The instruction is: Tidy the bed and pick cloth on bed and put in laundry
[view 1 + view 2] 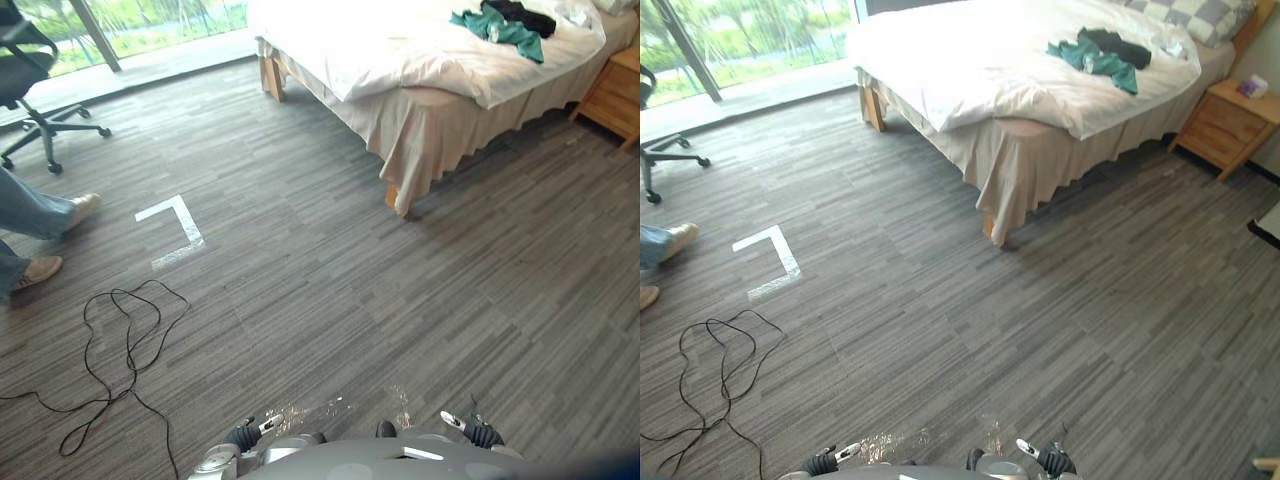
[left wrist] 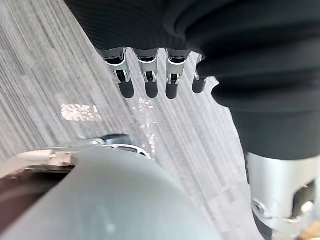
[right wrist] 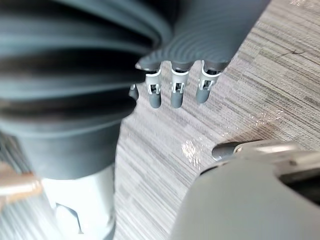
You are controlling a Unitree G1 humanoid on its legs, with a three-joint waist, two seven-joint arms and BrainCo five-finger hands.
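A bed (image 1: 400, 50) with a rumpled white duvet stands at the far right. On its far end lie a green cloth (image 1: 500, 32) and, just behind it, a black cloth (image 1: 520, 15). The same green cloth (image 1: 1090, 55) and black cloth (image 1: 1118, 45) show in the right eye view. My left hand (image 2: 145, 80) hangs low by my side over the grey floor, fingers straight, holding nothing. My right hand (image 3: 172, 87) hangs the same way, open and empty. Both hands are far from the bed, with a wide stretch of floor between.
A wooden nightstand (image 1: 1225, 120) stands right of the bed, and a checked pillow (image 1: 1200, 15) lies at its head. An office chair (image 1: 30, 70) stands at the far left by the window. A person's legs and shoes (image 1: 40, 270) show at the left edge. A white tape corner (image 1: 175, 230) marks the floor.
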